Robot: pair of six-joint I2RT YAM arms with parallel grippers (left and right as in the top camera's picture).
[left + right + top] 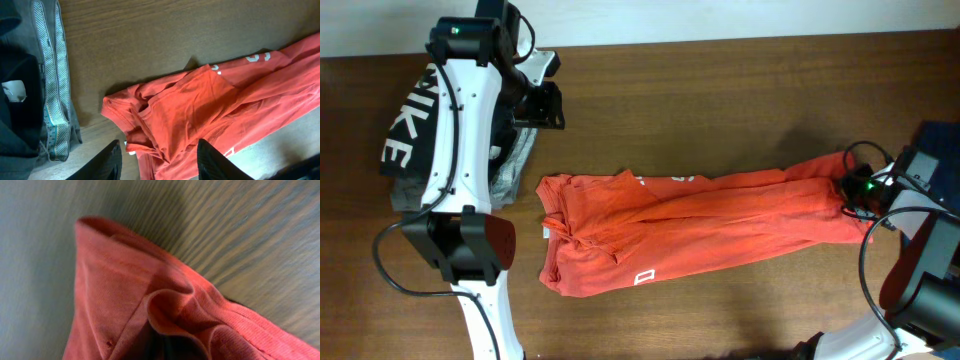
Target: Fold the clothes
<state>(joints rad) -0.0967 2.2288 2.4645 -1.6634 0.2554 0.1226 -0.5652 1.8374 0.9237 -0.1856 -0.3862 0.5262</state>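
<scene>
Across the middle of the table [720,80] the shirt [690,225] lies bunched into a long strip, with no neat fold made yet. The right gripper [853,190] seems clenched on its right end; the left gripper [159,152] hangs released above the collar. Spreading flat and every fold are left to do

You see a black garment with white NIKE letters [405,125] at far left, a crumpled grey garment [515,165] touching its right side, a brown wooden table [720,100] beneath both.
</scene>
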